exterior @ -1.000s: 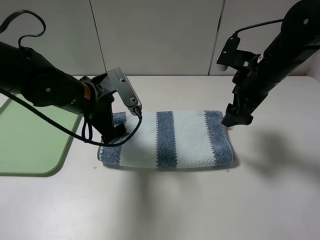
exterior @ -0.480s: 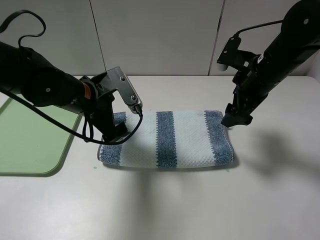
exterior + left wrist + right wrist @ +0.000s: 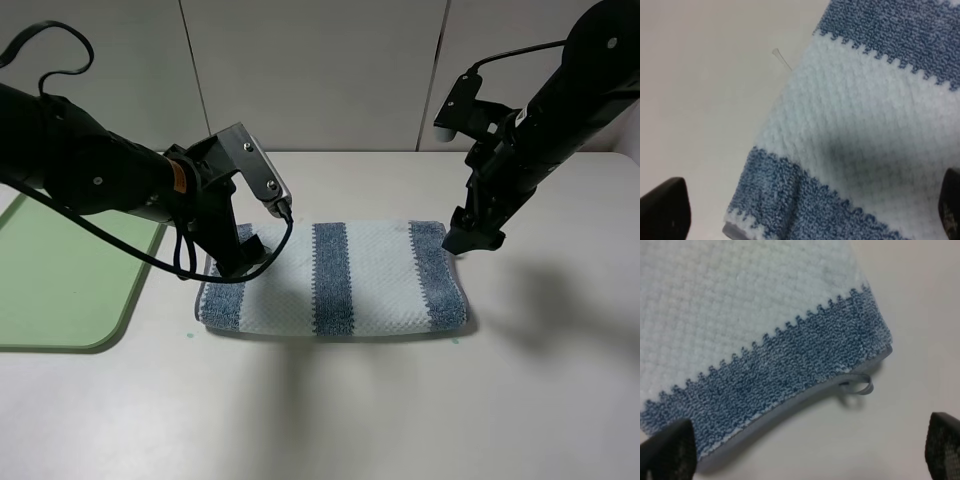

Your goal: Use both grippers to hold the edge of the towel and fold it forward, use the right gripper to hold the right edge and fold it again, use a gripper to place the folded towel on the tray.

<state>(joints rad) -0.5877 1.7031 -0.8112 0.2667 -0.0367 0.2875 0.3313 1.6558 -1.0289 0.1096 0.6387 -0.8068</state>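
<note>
Well, start at the left. A pale green tray [image 3: 60,290] lies flat on the counter [image 3: 400,420]. Next to it, the left gripper [image 3: 243,262] hangs low over the left end of the towel [image 3: 345,280]. Its jaws are spread wide and hold nothing. The left wrist view shows striped cloth right under them, and one black fingertip [image 3: 665,210] is out over the bare counter.

The towel lies in the middle of the counter. It is not on the tray (its left end is near the tray's rim but apart from it). It looks like a long, thick strip with blue and white stripes, so I think the first fold is done.

On the right, the right gripper [image 3: 470,240] points down at the far right corner of the towel. Its jaws are wide apart too, and empty. In the right wrist view, the thin grey hem [image 3: 790,407] and a small grey loop [image 3: 857,385] sit between the two fingertips.

I think the step now is the second fold, and it belongs to the right gripper. To do it well, it should come down and pinch both layers at the hem, not only the top one. Then it should lift a little, carry that end over to the left, and lay it down so the edges line up. The left gripper should move away first, or the cloth will land on it. If only the loop gets pinched, the towel may swing and come undone.
</note>
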